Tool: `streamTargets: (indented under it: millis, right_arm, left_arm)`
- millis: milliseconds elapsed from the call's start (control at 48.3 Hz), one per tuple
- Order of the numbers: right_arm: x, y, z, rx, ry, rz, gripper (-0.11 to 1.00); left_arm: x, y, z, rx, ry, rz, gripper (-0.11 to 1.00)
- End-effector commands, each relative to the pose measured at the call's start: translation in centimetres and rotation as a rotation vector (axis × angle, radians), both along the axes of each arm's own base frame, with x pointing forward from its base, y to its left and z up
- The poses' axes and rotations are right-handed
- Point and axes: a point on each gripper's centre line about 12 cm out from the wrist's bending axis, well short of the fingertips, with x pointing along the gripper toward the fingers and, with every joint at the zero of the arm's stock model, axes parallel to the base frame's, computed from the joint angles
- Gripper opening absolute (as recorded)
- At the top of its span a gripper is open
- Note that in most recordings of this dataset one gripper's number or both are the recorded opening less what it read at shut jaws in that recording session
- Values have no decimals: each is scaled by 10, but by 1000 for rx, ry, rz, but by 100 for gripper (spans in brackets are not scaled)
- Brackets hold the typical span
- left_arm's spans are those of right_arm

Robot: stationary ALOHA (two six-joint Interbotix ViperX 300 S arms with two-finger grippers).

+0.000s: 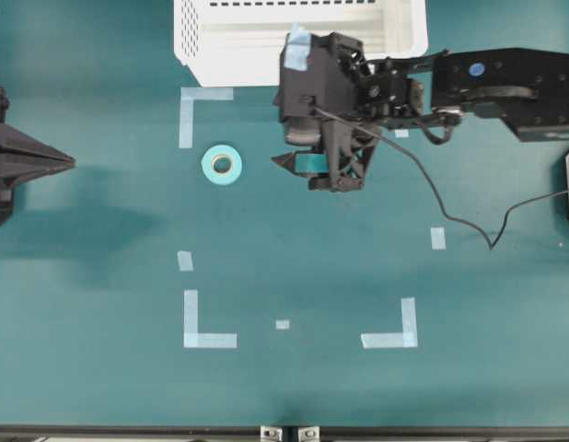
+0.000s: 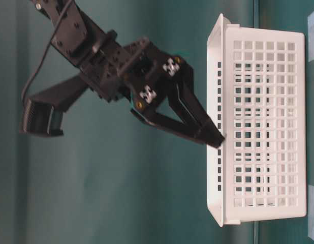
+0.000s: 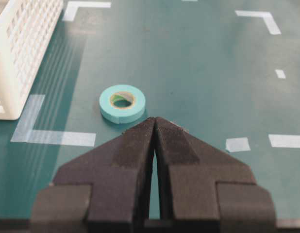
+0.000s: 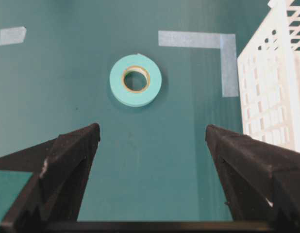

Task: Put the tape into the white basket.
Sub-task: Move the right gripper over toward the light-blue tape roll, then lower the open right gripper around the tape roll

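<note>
**Right gripper spread wide near the tape; left gripper closed at the table edge**

The tape [image 1: 222, 165] is seen lying flat on the green table [image 1: 100, 368], core hole upward, touched by nothing; it is placed below the white basket [image 1: 211, 37], apart from it, just beside a pale L-shaped corner mark [image 1: 187, 110]. The right gripper [image 1: 294, 158] is held to the right of the tape in the overhead view, its fingers [image 4: 67, 160] parted widely and nothing gripped between them; in the right wrist view the tape [image 4: 135, 80] is framed ahead of the gap, clear of both fingers, with the basket [image 4: 271, 92] at the right. The left gripper [image 1: 68, 163] is kept at the left edge, well apart from the tape; its fingers [image 3: 133, 150] are pressed together on nothing, the tape [image 3: 122, 103] lying well ahead of the tips.
</note>
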Motion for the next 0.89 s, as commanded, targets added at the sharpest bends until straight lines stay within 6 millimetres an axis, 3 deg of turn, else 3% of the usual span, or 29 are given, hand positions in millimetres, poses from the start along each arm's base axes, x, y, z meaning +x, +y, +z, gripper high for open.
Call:
streamTargets:
  millis: [0, 870]
  right_arm:
    - [7, -2, 12, -6, -24, -1, 95]
    - [34, -11, -32, -13, 47, -8, 95]
  left_arm:
    - [1, 0, 5, -3, -11, 4, -11]
    - [1, 0, 3, -3, -12, 4, -11]
